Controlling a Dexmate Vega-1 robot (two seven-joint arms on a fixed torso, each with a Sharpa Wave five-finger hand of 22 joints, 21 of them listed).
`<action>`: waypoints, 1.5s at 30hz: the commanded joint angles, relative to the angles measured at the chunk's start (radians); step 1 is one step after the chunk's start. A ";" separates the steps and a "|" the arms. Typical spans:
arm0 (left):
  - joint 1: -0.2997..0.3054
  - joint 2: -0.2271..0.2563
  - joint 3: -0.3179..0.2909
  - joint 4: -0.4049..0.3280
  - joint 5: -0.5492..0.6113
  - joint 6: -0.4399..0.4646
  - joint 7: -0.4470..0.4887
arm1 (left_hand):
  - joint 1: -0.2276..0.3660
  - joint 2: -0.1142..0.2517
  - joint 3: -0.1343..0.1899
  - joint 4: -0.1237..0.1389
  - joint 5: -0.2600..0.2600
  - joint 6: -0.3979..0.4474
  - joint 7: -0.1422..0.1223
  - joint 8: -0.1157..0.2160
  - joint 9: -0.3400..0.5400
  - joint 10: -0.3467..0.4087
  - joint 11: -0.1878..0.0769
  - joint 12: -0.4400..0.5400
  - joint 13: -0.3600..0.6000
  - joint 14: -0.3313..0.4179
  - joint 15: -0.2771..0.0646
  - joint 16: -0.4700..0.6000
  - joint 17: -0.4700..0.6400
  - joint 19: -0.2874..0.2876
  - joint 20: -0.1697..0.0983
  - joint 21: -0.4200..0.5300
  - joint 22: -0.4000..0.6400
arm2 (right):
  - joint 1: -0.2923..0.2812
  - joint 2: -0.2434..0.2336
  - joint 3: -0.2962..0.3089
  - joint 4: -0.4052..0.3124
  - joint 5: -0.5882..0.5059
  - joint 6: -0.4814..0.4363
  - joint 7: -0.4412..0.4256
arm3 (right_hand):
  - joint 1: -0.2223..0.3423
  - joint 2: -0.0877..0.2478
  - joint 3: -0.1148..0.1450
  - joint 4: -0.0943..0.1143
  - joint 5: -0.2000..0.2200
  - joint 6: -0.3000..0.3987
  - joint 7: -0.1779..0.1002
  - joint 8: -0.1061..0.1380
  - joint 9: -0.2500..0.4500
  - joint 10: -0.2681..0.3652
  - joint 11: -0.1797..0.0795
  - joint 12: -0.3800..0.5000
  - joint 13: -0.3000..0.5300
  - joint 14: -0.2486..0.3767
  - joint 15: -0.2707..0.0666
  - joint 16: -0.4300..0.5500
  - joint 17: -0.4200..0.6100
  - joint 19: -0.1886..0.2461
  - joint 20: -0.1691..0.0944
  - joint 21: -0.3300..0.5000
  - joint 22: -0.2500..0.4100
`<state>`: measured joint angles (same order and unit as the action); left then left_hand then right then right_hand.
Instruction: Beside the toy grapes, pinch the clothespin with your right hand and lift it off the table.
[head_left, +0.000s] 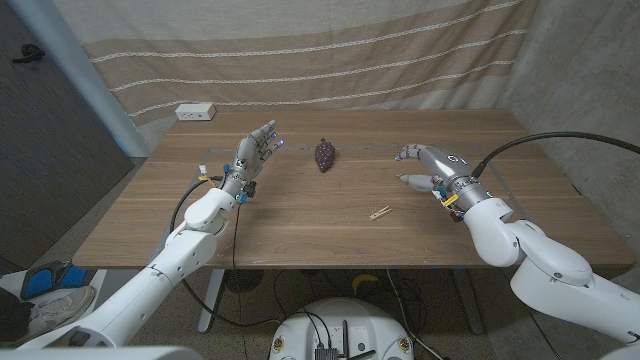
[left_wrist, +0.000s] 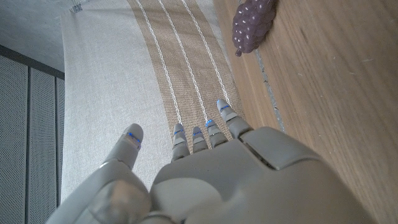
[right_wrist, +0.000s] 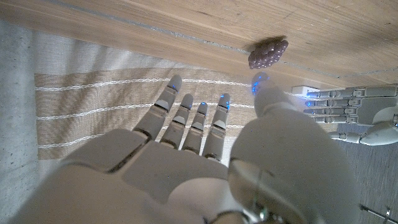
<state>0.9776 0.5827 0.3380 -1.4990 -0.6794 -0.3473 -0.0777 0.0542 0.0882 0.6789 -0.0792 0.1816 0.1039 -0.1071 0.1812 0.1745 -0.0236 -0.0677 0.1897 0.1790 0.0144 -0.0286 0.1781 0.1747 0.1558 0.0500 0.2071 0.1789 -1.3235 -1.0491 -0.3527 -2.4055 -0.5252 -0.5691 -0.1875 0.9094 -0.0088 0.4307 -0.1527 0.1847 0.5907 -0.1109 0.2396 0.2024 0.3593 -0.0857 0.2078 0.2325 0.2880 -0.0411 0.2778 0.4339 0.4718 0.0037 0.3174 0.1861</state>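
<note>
My right hand (head_left: 418, 166) is open and empty. The small pale wooden clothespin (head_left: 380, 213) lies on the smooth brown wooden worktop (head_left: 300, 225), near the bumpy purple toy grapes (head_left: 324, 155).

Bare wood lies on every side of the clothespin (head_left: 380, 213), with open table between it and the right hand (head_left: 420, 167). The toy grapes (head_left: 324, 155) sit well apart toward the far edge; the left hand (head_left: 255, 152) is raised to their left.

My left hand (head_left: 256, 150) and right hand (head_left: 420, 163) are pale grey with small blue lights at the fingertips (left_wrist: 222, 106). Both arms (head_left: 520, 245) wear smooth white shells, and I see black cables (head_left: 560, 138) looping from each wrist.
</note>
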 joint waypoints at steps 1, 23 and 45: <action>-0.002 0.000 0.003 -0.004 0.004 0.007 0.004 | -0.012 0.021 0.000 -0.002 -0.001 0.012 0.001 0.005 0.003 0.000 -0.004 0.007 0.003 0.007 0.001 0.007 0.002 0.002 0.006 0.004 0.005 | 0.030 -0.012 -0.037 0.020 -0.015 0.006 0.025 | 0.004 0.004 0.001 0.005 -0.003 0.004 0.005 -0.005 0.004 0.004 0.009 0.006 0.001 0.009 -0.087 0.007 0.005 0.007 0.005 0.003 0.003; -0.007 -0.007 0.008 0.001 0.002 0.011 0.006 | -0.017 0.023 0.001 -0.002 0.000 0.016 0.000 0.005 0.003 0.001 -0.005 0.007 0.003 0.007 0.002 0.006 0.002 0.002 0.006 0.004 0.006 | 0.075 -0.019 -0.086 0.036 -0.022 0.018 0.087 | -0.002 0.004 -0.012 0.003 -0.006 0.012 0.011 -0.006 0.004 0.011 0.012 0.008 0.001 0.010 -0.084 0.013 0.009 0.011 0.007 0.002 0.003; 0.013 0.004 0.001 -0.017 -0.002 0.009 0.008 | -0.021 0.023 0.002 -0.003 0.000 0.018 -0.001 0.004 0.003 0.002 -0.004 0.008 0.003 0.008 0.001 0.005 0.002 0.001 0.005 0.003 0.006 | 0.096 -0.007 -0.133 0.052 -0.050 0.021 0.109 | 0.017 0.007 -0.016 -0.010 -0.004 0.023 0.005 -0.005 0.003 0.012 0.009 0.007 0.001 0.005 -0.087 0.015 0.012 0.012 0.005 0.000 0.004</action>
<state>0.9794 0.5798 0.3444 -1.5050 -0.6773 -0.3370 -0.0706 0.0436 0.0829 0.6789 -0.0791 0.1816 0.1146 -0.1070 0.1812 0.1744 -0.0236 -0.0677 0.1897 0.1790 0.0198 -0.0232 0.1781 0.1744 0.1558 0.0499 0.2071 0.1789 -1.2422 -1.0633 -0.4596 -2.3623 -0.5534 -0.5502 -0.0944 0.9173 -0.0010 0.4137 -0.1561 0.1812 0.6057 -0.1075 0.2397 0.2022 0.3662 -0.0786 0.2078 0.2328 0.2879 -0.0411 0.2852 0.4431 0.4750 0.0072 0.3174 0.1886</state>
